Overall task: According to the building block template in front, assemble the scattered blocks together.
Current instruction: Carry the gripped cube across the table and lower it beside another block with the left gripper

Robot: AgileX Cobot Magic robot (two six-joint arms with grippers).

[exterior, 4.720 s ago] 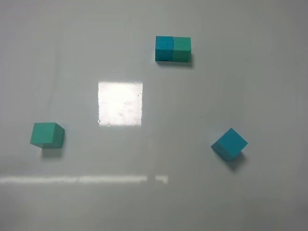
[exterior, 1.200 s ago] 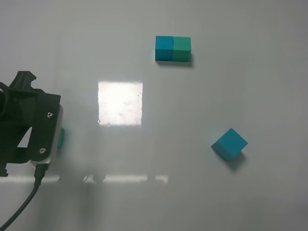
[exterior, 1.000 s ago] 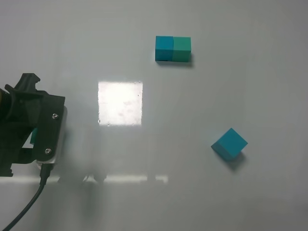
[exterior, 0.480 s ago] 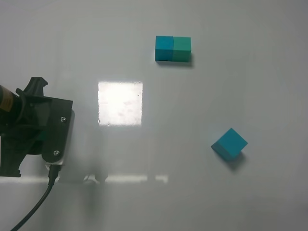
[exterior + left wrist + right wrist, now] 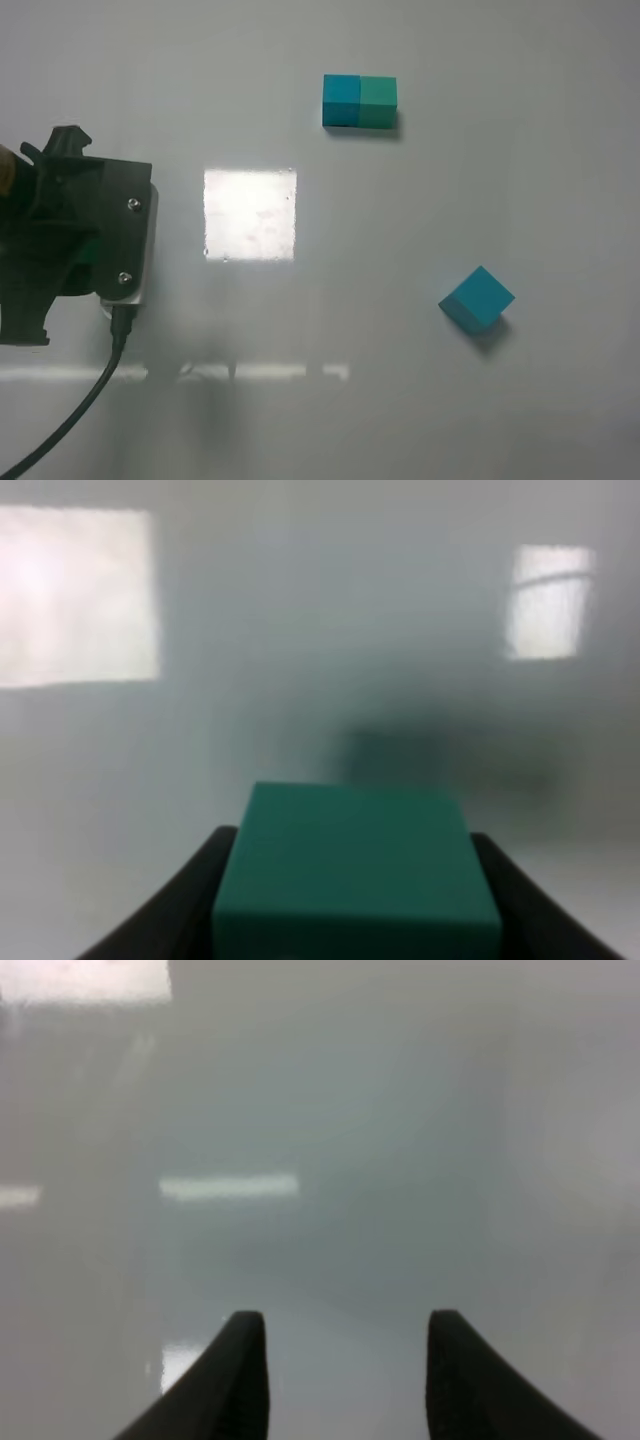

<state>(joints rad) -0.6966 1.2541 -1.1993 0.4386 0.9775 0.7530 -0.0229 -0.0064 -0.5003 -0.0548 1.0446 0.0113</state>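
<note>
The building block template (image 5: 359, 101), a blue and green two-tone bar, lies at the far middle of the table. The loose blue cube (image 5: 477, 298) lies at the right, turned diagonally. My left arm (image 5: 75, 240) is over the left side and hides the teal-green cube in the high view. In the left wrist view my left gripper (image 5: 355, 885) is shut on the teal-green cube (image 5: 355, 865), with a dark finger (image 5: 190, 905) on each side of it. My right gripper (image 5: 345, 1360) is open and empty over bare table; it does not show in the high view.
The table (image 5: 400, 400) is a glossy pale grey surface with a bright square glare patch (image 5: 250, 214) left of centre and a glare stripe (image 5: 250, 372) near the front. The left arm's cable (image 5: 70, 420) trails toward the front left corner.
My left arm came in over the teal-green cube at the left, drifted right, then moved toward the far side. The blue cube and the template have not moved.
</note>
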